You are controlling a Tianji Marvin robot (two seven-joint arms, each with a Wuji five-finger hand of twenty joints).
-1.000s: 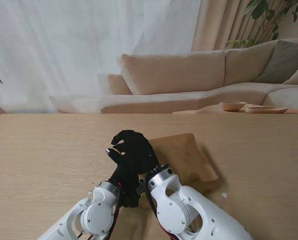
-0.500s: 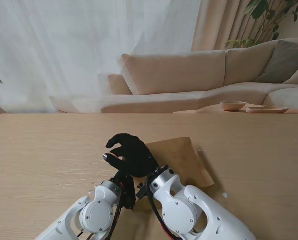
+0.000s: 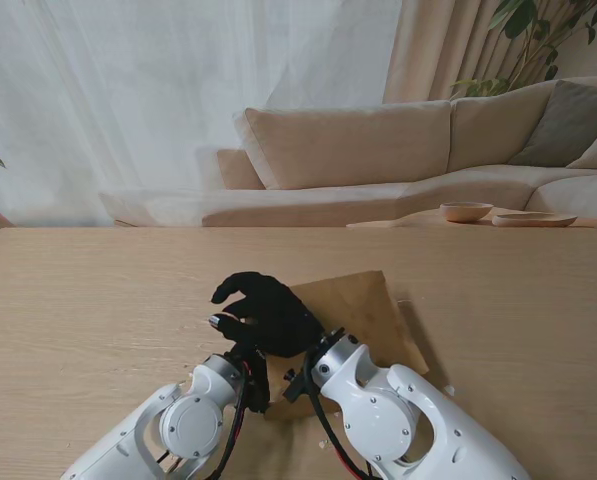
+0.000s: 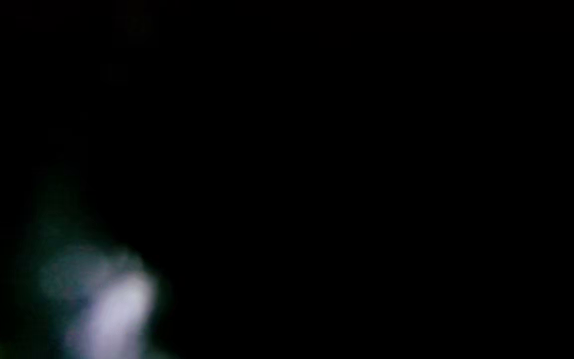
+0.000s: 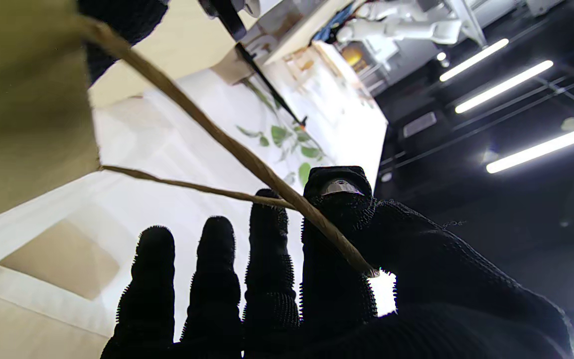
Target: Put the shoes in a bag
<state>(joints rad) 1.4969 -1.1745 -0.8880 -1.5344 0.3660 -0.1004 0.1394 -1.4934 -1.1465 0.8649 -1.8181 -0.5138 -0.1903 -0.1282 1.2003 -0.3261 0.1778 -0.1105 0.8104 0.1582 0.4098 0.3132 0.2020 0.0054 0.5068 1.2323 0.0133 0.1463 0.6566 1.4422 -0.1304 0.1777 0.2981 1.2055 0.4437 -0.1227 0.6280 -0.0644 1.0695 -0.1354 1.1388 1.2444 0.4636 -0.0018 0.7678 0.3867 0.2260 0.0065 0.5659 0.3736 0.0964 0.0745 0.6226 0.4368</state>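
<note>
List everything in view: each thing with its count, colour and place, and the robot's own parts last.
Paper bag: one, brown, lying on the table just right of centre, its near end under the hands.
Bag handle: one, brown twisted cord, running across the right hand's fingers.
Table: one, light wood, filling the near half of the stand's view.
Sofa: one, beige, beyond the table.
Bowls: two, pale tan, on a low surface far right.
Plants: two, green, one in the top right corner, a leaf of the other at the left edge.
Shoes: none visible.
Left hand: black glove, mostly hidden under the right hand.
Right hand: black glove, on the bag handle.
</note>
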